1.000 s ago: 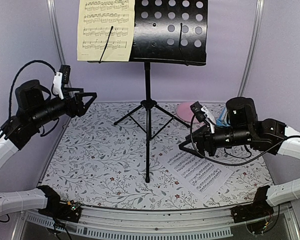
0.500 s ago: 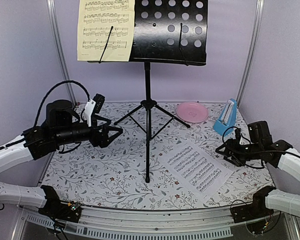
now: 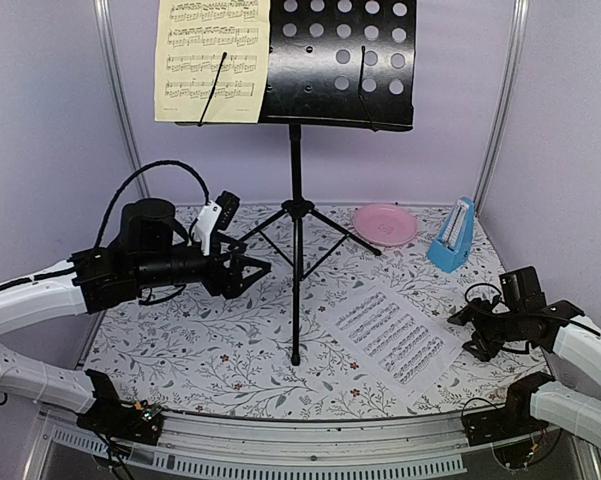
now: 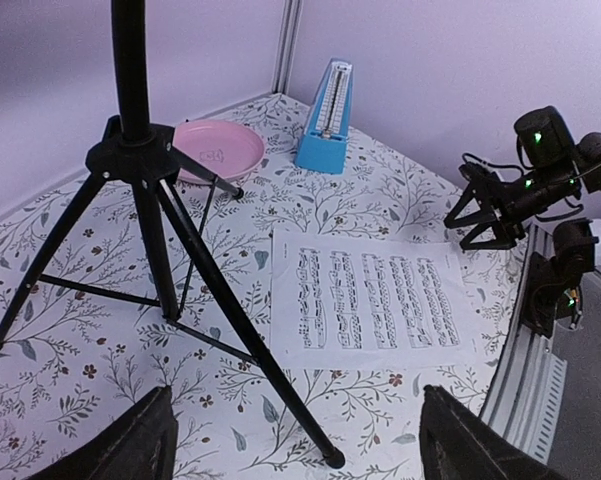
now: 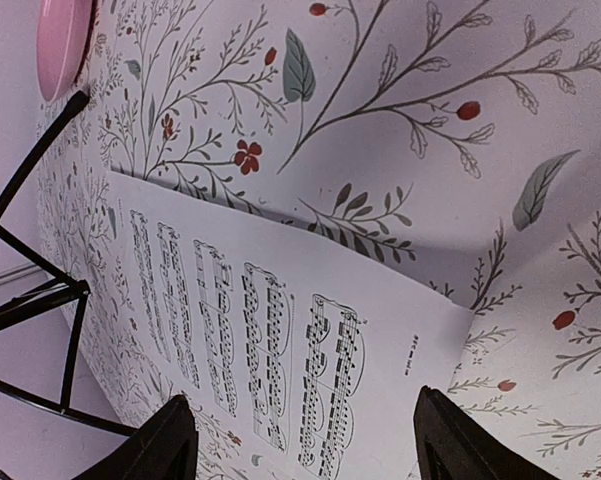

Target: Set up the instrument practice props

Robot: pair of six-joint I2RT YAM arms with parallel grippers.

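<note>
Right wrist, white sheet (image 5: 250,310), fingers (image 5: 165,445) spread

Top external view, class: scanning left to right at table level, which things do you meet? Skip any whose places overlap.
Left end effector → music stand → pink plate → blue metronome.

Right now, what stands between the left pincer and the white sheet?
A tripod leg of the music stand, seen in the top and left wrist views.

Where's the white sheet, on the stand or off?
Off. White sheet lies flat on the table; only the yellow sheet sits on the stand.
</note>
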